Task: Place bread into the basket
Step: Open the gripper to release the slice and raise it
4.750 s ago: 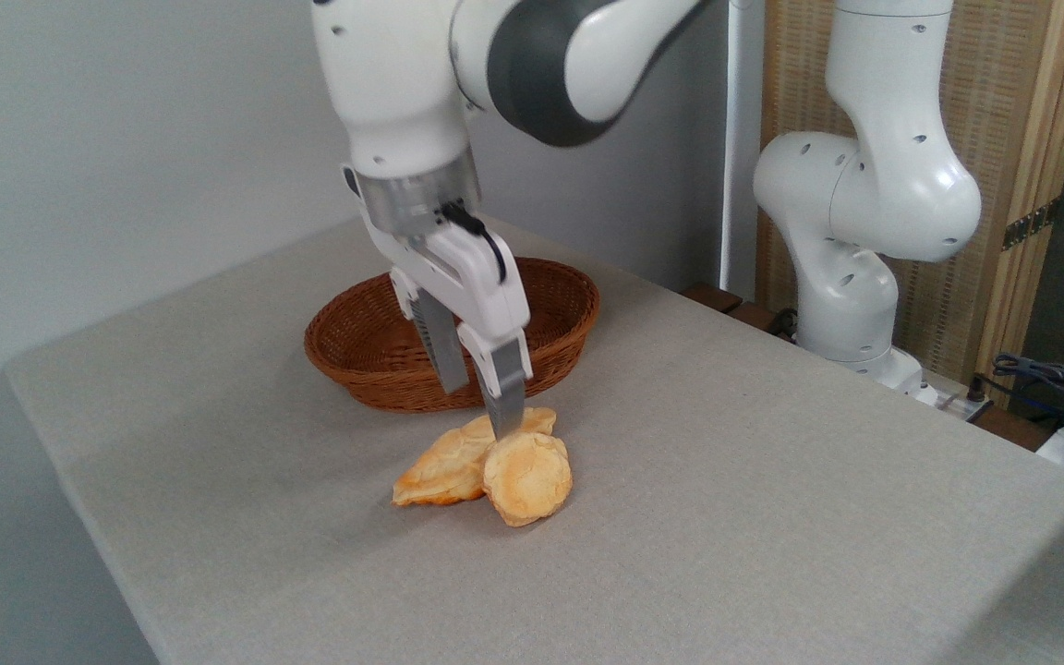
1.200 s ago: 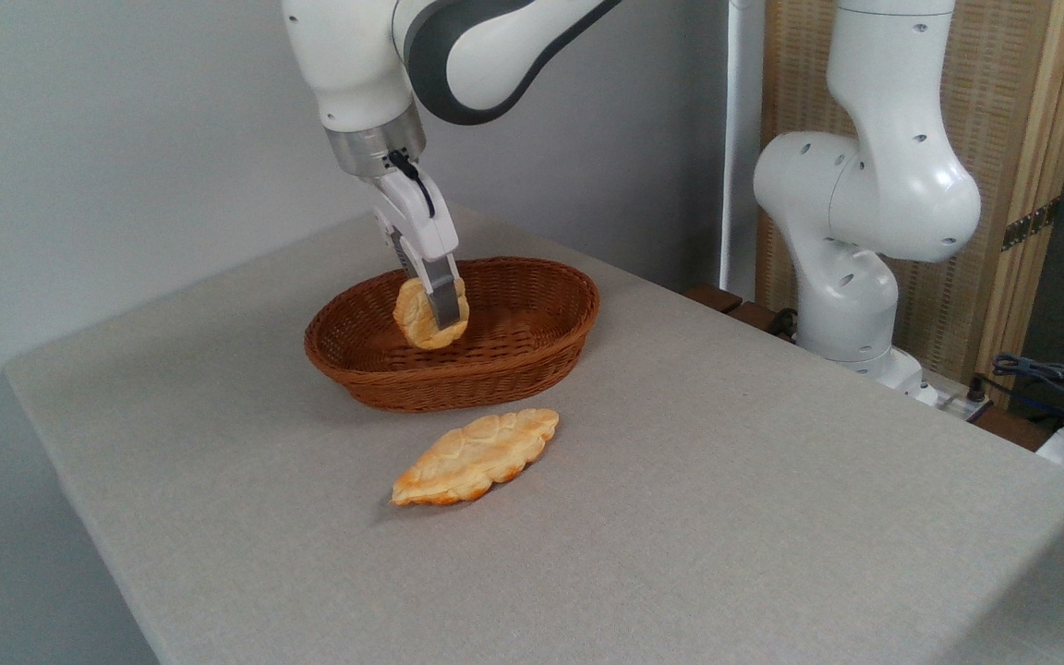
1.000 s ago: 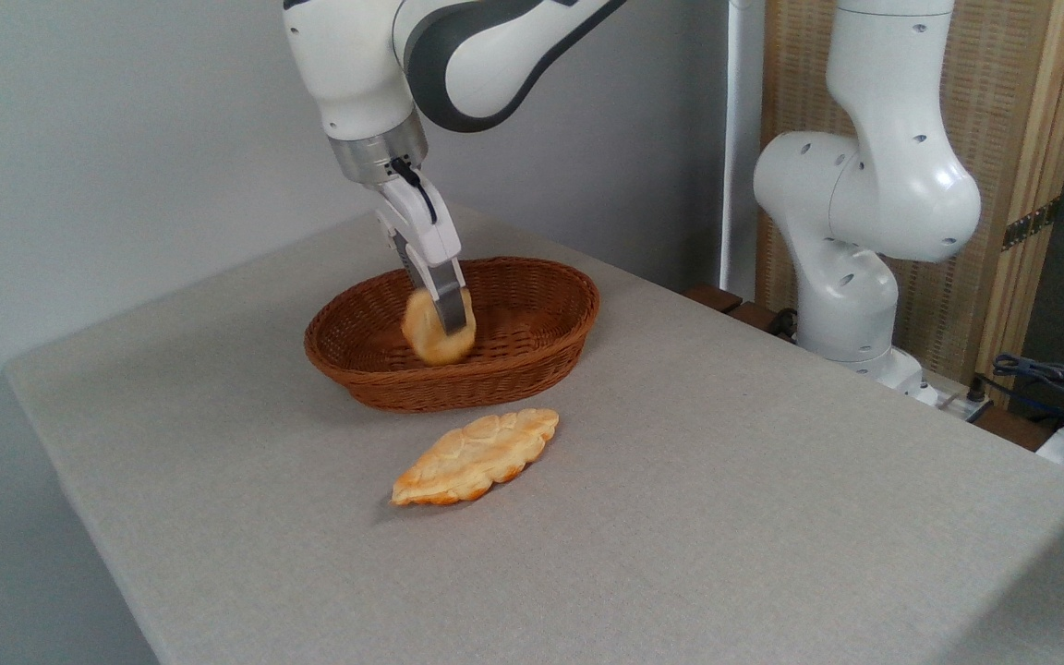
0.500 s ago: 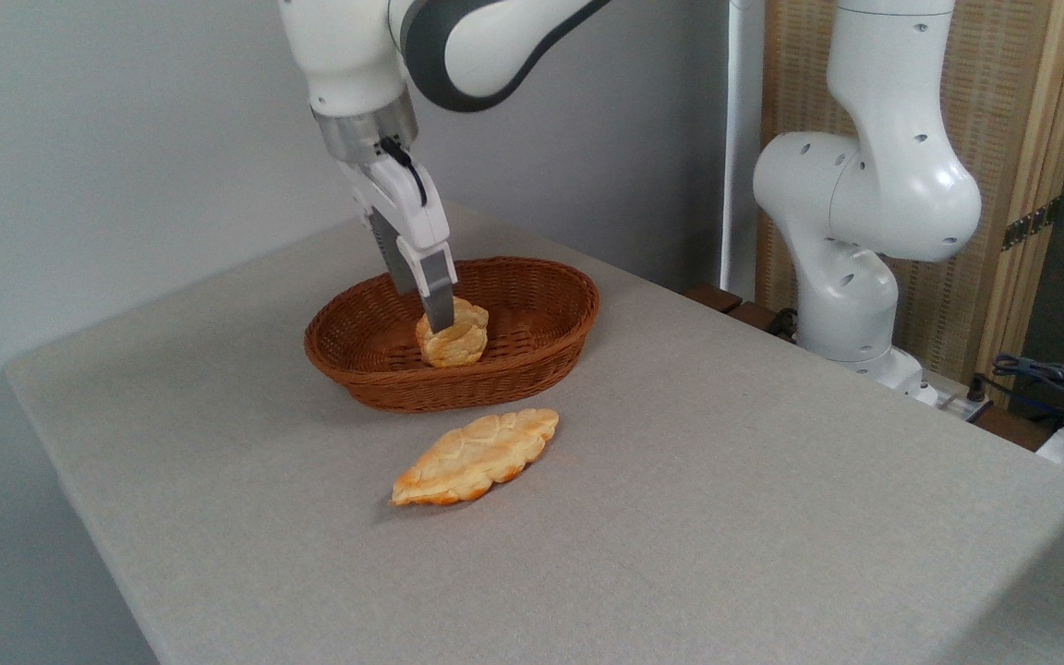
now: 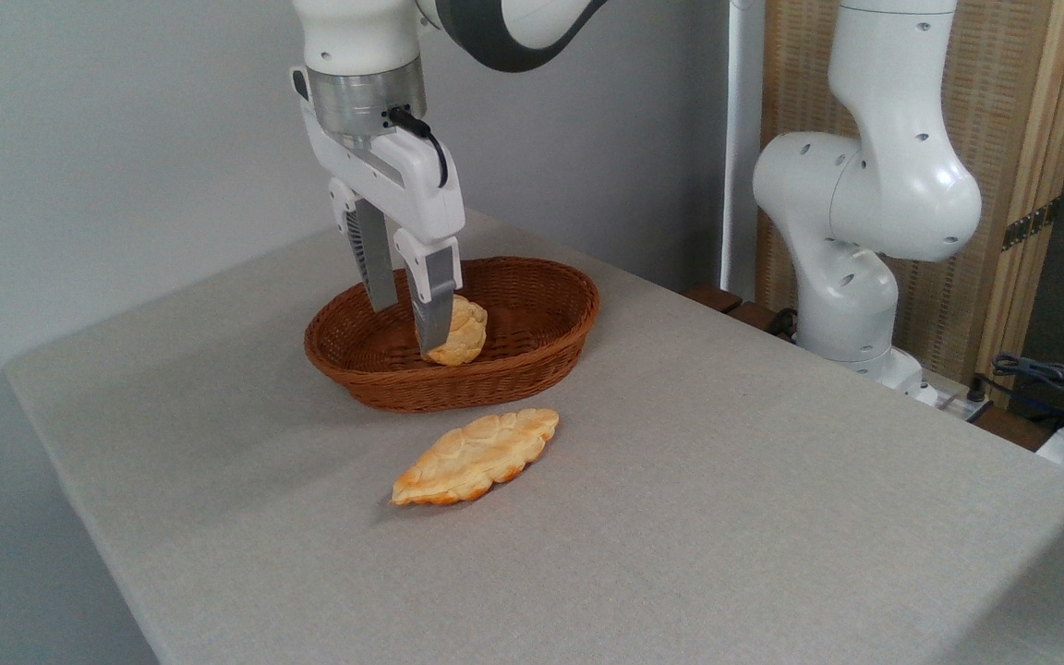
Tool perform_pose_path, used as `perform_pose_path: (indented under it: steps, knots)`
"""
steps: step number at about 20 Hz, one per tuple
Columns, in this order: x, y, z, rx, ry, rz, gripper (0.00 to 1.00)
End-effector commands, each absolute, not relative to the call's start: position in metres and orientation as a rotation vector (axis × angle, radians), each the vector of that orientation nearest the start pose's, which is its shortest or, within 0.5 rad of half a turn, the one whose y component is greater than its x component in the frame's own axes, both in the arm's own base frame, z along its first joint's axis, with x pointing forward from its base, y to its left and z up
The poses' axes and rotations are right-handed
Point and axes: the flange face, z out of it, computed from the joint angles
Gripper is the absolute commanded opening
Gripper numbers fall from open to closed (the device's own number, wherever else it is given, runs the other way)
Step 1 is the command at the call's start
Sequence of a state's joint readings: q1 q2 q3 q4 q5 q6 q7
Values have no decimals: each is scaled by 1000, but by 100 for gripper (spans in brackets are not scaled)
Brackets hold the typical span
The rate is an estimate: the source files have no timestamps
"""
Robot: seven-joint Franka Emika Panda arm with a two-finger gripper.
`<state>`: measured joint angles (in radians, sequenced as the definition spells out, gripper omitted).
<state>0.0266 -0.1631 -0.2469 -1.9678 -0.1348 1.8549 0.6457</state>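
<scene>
The round golden-tan bread (image 5: 460, 332) lies inside the oval reddish-brown wicker basket (image 5: 546, 319), near its middle, partly hidden behind one finger. My gripper (image 5: 407, 328) hangs over the basket with its two grey fingers apart, open and holding nothing. The right finger stands in front of the bread's left edge; the left finger points down into the basket to the left of it.
A longer leaf-shaped ridged pastry (image 5: 477, 457) lies on the grey table (image 5: 772, 517) just in front of the basket. The arm's white base (image 5: 851, 277) stands at the back right, with cables (image 5: 1058, 383) at the far right edge.
The bread was carried from the table into the basket and released there. In the last half second the open gripper turned and lifted slightly; the bread stays lying in the basket.
</scene>
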Motion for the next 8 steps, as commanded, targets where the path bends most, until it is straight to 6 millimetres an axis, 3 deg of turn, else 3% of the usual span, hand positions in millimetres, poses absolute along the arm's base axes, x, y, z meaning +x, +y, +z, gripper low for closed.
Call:
perform_pose_path:
  steps: [1,5,8]
  knots:
    - [504,-114,550,-2906,1283,-86,100]
    - [513,-87,565,-2914,1252,-143,100]
    - [514,-78,567,-2887,1314,-142,100]
